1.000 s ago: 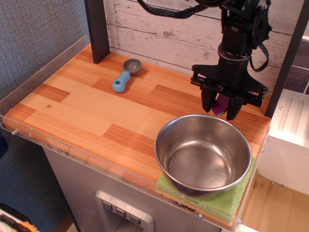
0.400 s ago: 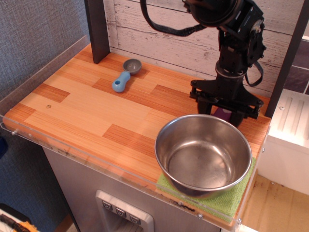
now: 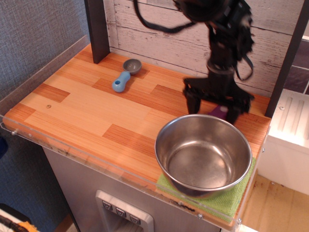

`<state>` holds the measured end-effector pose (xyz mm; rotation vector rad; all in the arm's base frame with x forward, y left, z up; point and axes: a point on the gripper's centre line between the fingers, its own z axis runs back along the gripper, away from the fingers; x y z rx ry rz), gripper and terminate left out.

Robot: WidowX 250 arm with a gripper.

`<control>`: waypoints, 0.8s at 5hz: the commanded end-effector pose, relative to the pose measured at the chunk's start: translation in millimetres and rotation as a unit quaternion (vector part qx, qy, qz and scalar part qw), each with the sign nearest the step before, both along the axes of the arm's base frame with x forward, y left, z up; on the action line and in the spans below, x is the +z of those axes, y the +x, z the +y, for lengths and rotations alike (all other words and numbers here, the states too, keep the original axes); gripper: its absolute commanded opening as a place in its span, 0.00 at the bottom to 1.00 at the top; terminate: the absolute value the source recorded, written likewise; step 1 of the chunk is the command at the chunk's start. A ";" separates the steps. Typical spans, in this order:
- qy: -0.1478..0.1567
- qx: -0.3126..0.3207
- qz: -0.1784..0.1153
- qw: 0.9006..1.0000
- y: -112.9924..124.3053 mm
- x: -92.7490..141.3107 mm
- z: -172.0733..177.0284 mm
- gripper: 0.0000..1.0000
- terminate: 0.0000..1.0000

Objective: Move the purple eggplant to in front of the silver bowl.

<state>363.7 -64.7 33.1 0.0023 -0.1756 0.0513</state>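
Note:
The purple eggplant shows as a small purple patch on the wooden counter, just behind the far rim of the silver bowl. Most of it is hidden by the bowl and the gripper. My gripper is low over the counter, straddling the eggplant. Its fingers stand wide apart, one to the left and one to the right. The eggplant lies nearer the right finger. The gripper is blurred by motion. The bowl is empty and stands on a green cloth at the front right.
A blue-handled grey scoop lies at the back left of the counter. A dark post stands at the back left and a white plank wall runs behind. A clear rim edges the counter front.
The gripper has lowered the eggplant onto the counter behind the bowl, let it go and shifted slightly left. Its fingers now stand wider apart.

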 end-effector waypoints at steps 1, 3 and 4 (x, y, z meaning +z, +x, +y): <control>-0.049 0.022 -0.121 0.991 8.6 102.4 49.2 1.00 0.00; -0.002 -0.082 -0.081 0.993 -31.5 128.2 98.1 1.00 0.00; 0.039 -0.102 -0.038 0.993 -47.8 121.3 109.7 1.00 0.00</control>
